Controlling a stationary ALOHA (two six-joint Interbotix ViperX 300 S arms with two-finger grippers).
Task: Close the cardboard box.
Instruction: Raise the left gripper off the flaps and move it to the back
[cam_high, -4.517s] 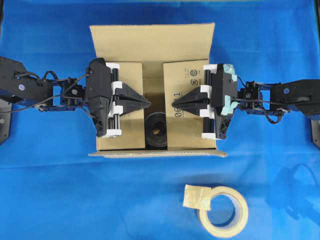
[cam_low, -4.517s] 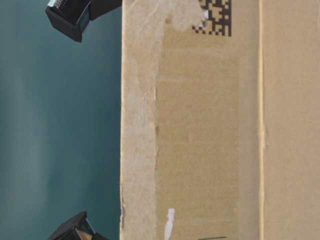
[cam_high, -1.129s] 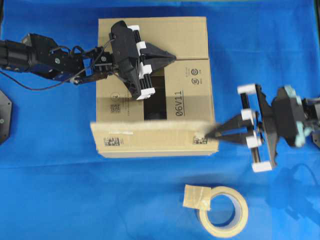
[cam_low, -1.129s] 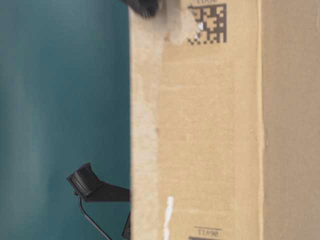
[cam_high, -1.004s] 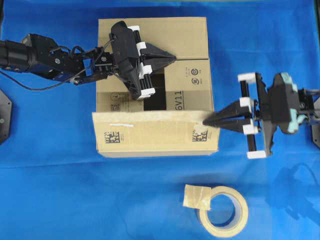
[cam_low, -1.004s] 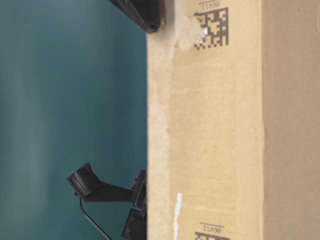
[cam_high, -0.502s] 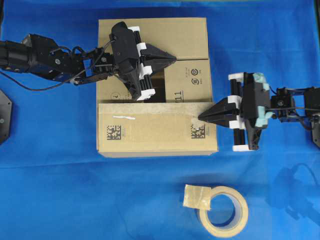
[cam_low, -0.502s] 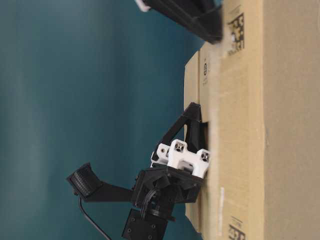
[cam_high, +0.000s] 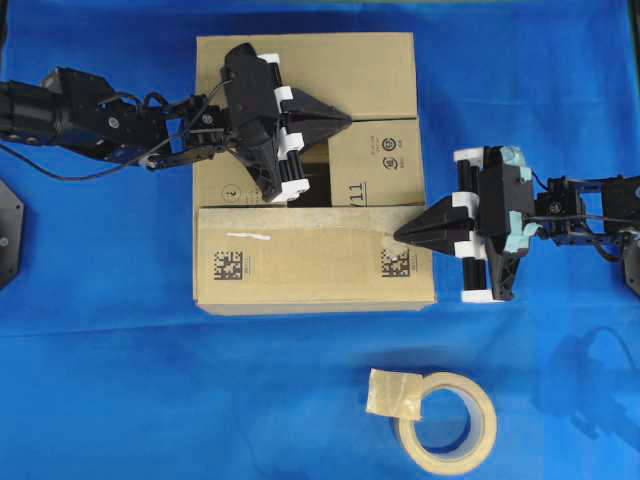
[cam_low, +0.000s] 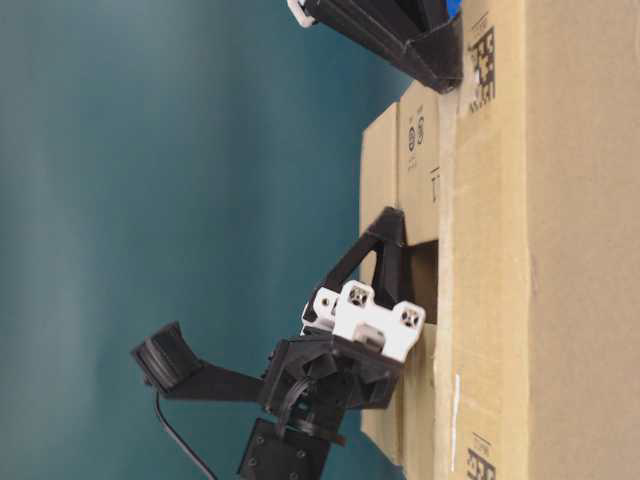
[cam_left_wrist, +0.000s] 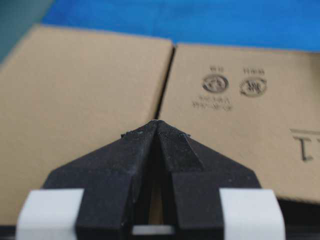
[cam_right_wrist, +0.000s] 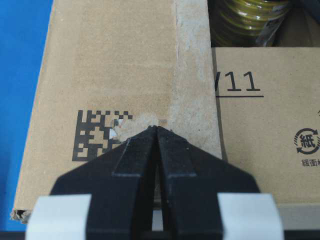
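Note:
The cardboard box (cam_high: 300, 270) lies on the blue cloth, all flaps but the far one folded inward. Its far flap (cam_high: 375, 75) lies open outward and its near flap (cam_high: 290, 245) lies flat over the side flaps, and a strip between them stays uncovered with a dark opening (cam_high: 312, 196). My left gripper (cam_high: 349, 118) is shut, its tip at the far flap's edge (cam_left_wrist: 85, 95), shown also from the left wrist (cam_left_wrist: 157, 122). My right gripper (cam_high: 398, 237) is shut, its tip on the near flap beside a square code (cam_right_wrist: 97, 137). Both grippers appear at the box top, left (cam_low: 392, 215) and right (cam_low: 450, 72).
A beige tape roll (cam_high: 447, 423) with a loose tab lies on the cloth in front of the box. A yellowish coil (cam_right_wrist: 250, 15) shows inside the box through the gap. The blue cloth (cam_high: 100, 380) surrounds the box on all sides.
The near flap, tilted up earlier, now lies flat under my right gripper, which moved onto it. The left gripper has moved onto the far flap.

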